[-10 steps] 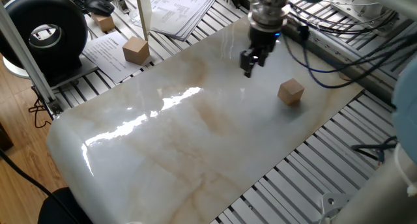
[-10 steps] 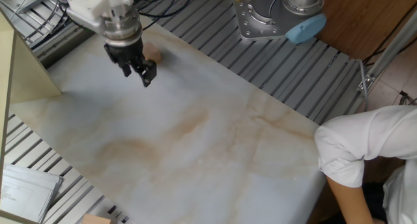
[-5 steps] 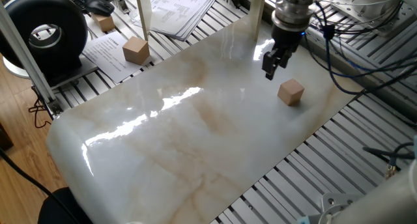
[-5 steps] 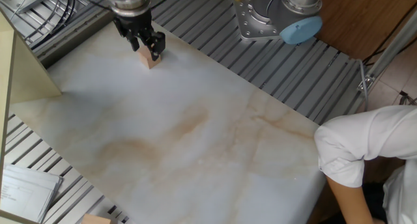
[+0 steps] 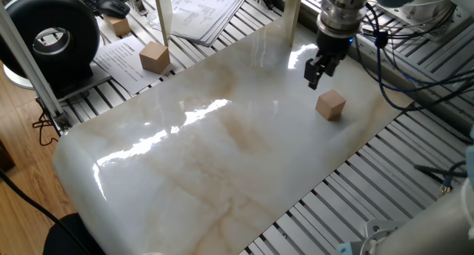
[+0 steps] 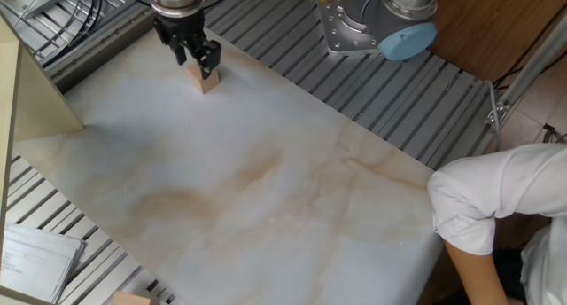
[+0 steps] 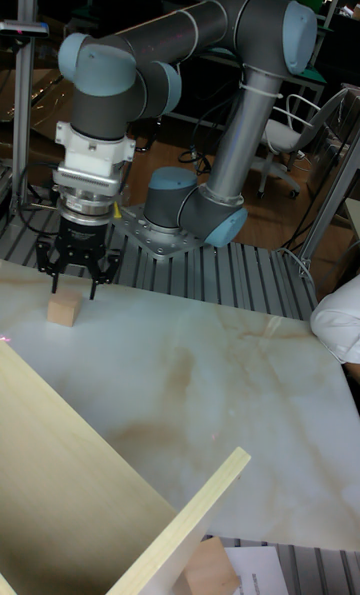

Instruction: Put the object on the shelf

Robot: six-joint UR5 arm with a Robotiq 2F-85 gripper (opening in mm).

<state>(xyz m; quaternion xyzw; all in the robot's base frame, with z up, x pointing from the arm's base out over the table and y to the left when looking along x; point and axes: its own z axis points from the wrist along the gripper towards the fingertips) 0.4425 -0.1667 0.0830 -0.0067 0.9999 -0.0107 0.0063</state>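
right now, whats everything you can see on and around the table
wooden cube: 1, light brown, on the marble slab, just under the gripper
larger block: 1, tan, on papers beside the slab
small block: 1, tan, near the keyboard
marble slab: 1, white with brown veins
shelf boards: pale wood, foreground of the tall view
round device: 1, black, slab's far corner
person's sleeve: white, table edge
gripper: 1, black, open, above the cube
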